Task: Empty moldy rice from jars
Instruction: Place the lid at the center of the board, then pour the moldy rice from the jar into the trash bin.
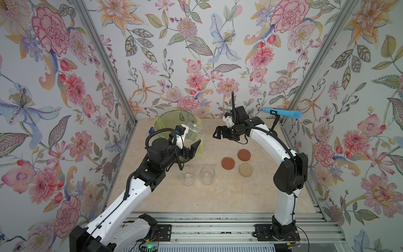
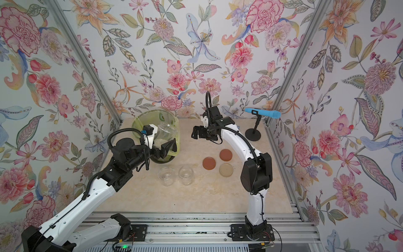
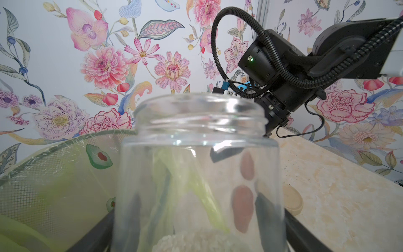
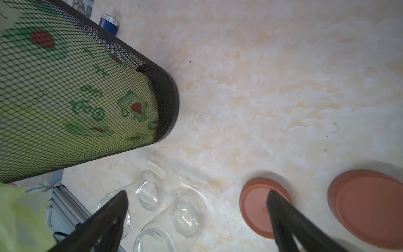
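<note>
While the left gripper [image 1: 193, 150] pinches one clear glass jar [image 1: 194, 130] low on its body, fingers pressed to either side, that jar is held tilted over the single mesh bin [image 1: 165, 115] with its green avocado-print liner, open mouth angled toward the back wall. One pale, grainy clump of moldy rice [image 3: 196, 242] shows through the glass at the jar's base end; I cannot tell whether it sits inside the jar or in the liner behind it. That makes three jars in all, since two more stand upright on the marble-look table [image 1: 218, 196] just in front of the bin: an empty jar [image 1: 187, 175] and, near it but apart, a second empty jar [image 1: 207, 174]. Three lids lie flat in a close cluster to their right: a reddish-brown lid [image 1: 228, 163], another reddish-brown lid [image 1: 244, 155] and one beige lid [image 1: 245, 170]. Above the table beside the bin hangs the right gripper [image 1: 217, 133], jaws spread wide with nothing between them. One blue microphone [image 1: 282, 113] sits on a stand at the back right
</note>
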Available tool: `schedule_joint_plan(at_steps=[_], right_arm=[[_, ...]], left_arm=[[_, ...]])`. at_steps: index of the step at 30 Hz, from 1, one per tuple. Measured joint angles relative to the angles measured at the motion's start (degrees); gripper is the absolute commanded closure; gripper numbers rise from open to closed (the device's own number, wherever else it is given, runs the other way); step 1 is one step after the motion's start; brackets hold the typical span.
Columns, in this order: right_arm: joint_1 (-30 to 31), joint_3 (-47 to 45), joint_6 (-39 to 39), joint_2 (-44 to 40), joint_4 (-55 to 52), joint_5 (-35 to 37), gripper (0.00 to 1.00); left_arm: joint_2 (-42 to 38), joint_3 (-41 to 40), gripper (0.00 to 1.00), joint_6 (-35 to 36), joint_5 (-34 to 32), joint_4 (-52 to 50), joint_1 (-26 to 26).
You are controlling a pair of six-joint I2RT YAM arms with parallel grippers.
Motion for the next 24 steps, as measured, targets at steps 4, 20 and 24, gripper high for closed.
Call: schedule_joint_plan(at_steps=[4, 20, 24], right_arm=[[0.7, 3.8, 1.3, 0.0, -0.3, -1.5, 0.0], [2.9, 20.9, 8.0, 0.6, -0.3, -8.5, 0.0], [4.2, 25.4, 9.5, 2.0, -0.3, -11.1, 0.0]], left_arm=[[0.4, 2.2, 1.0, 0.0, 0.0, -1.6, 1.3], [2.5, 8.3, 1.0, -2.4, 7.5, -8.1, 8.3], [3.7, 9.7, 1.0, -4.5, 11.7, -8.9, 11.3]])
